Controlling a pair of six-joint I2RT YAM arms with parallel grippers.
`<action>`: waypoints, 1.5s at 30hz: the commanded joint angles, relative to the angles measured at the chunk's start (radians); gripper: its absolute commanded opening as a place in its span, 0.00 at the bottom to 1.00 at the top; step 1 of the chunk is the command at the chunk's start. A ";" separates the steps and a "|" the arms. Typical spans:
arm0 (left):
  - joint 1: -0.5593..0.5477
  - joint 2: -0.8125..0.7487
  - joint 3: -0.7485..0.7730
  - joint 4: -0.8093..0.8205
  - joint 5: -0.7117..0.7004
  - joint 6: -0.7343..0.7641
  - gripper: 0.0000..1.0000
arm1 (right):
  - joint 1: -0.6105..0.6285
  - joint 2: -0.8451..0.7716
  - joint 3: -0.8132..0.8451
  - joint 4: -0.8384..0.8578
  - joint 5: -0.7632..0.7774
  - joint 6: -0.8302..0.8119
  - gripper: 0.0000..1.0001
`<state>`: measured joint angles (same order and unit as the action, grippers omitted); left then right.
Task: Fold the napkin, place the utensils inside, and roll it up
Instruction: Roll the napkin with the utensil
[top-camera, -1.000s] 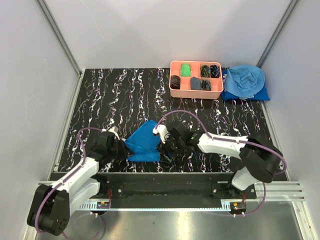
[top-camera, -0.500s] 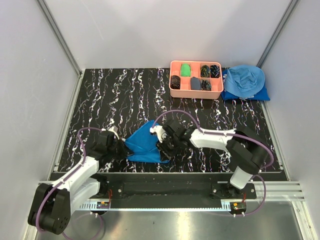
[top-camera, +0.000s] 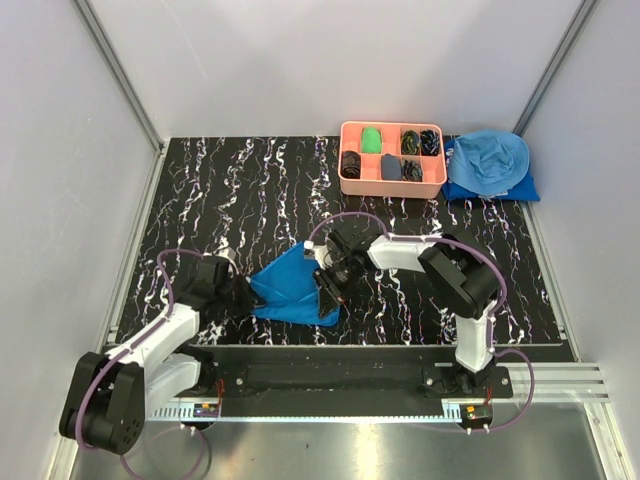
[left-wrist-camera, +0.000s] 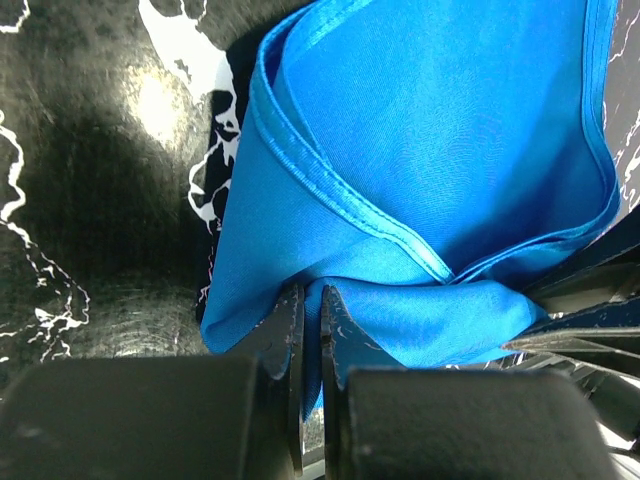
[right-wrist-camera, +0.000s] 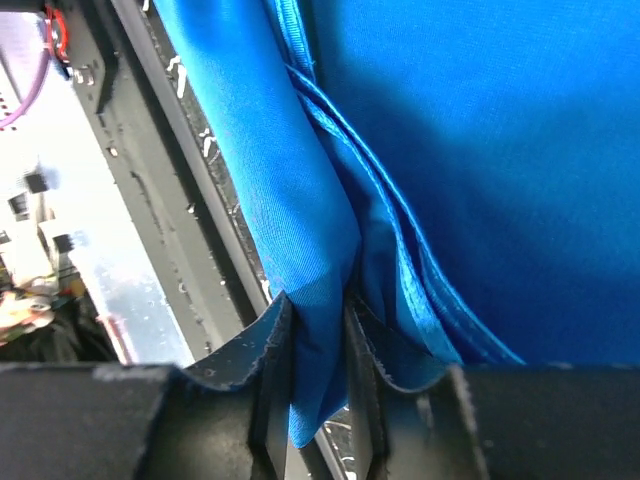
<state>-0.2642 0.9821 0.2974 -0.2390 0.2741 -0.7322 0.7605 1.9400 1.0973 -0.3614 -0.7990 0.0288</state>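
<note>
The napkin (top-camera: 292, 293) lies folded in layers near the front edge of the surface (top-camera: 250, 190), between the arms. Left hand (left-wrist-camera: 310, 300) clenched on its left corner; right hand (right-wrist-camera: 315, 310) partly open around a fold at its right. No utensils visible. Judged: fold made, roll unfinished.

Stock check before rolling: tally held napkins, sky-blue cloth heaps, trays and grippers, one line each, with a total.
Royal-blue napkin: 1
Sky-blue cloth heap: 1
Pink compartment tray: 1
Grippers: 2, left gripper and right gripper, only the left pinching the napkin
Total: 5
</note>
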 joint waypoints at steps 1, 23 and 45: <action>0.006 0.029 0.013 -0.037 -0.055 0.036 0.00 | -0.003 0.015 0.012 -0.066 0.026 -0.015 0.37; 0.019 0.098 0.031 -0.016 0.017 0.048 0.00 | 0.390 -0.362 -0.080 0.322 0.777 -0.263 0.82; 0.020 0.113 0.032 0.004 0.054 0.057 0.00 | 0.481 -0.089 -0.068 0.429 0.903 -0.449 0.62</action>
<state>-0.2443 1.0763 0.3325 -0.2039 0.3347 -0.7063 1.2415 1.8248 0.9878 0.0879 0.1226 -0.4007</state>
